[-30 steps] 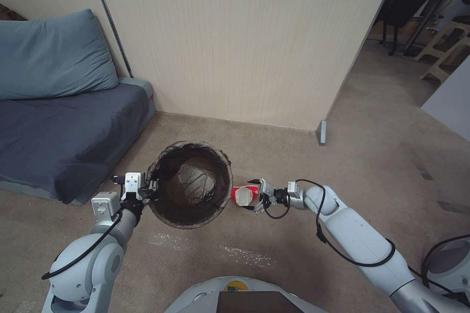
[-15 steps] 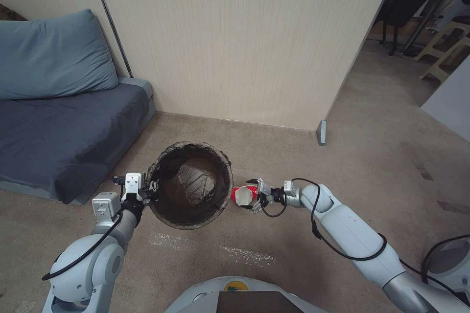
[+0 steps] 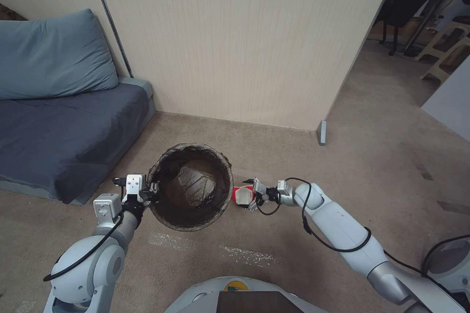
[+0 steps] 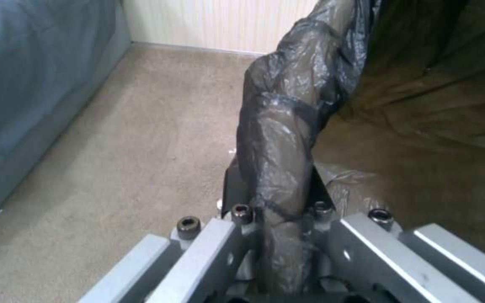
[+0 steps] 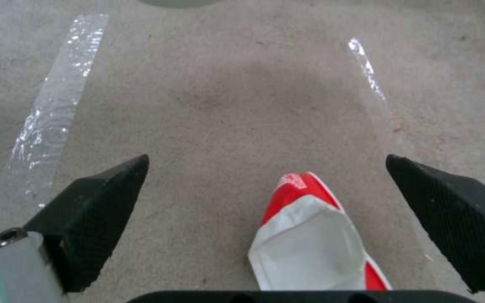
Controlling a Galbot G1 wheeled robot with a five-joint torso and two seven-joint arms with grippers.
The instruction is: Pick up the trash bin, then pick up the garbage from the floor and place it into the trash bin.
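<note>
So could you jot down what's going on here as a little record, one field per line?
Left gripper: shut on the rim of the round bin with a dark brown-black bag lining, holding it above the beige carpet floor
Right gripper: fingers open, crumpled red-and-white carton between them, beside the bin
Inside bin: crinkled liner, contents unclear
Nearby: grey-blue sofa, pale tape strips

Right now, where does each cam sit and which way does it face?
Head: high, looking down at the bin, carton and carpet; both arms show.
Left wrist: behind the left gripper, shut on the bin's bagged rim.
Right wrist: behind the open right gripper, facing carpet, carton between its fingers.
Shared: head and left wrist share the bin; head and right wrist the carton.
</note>
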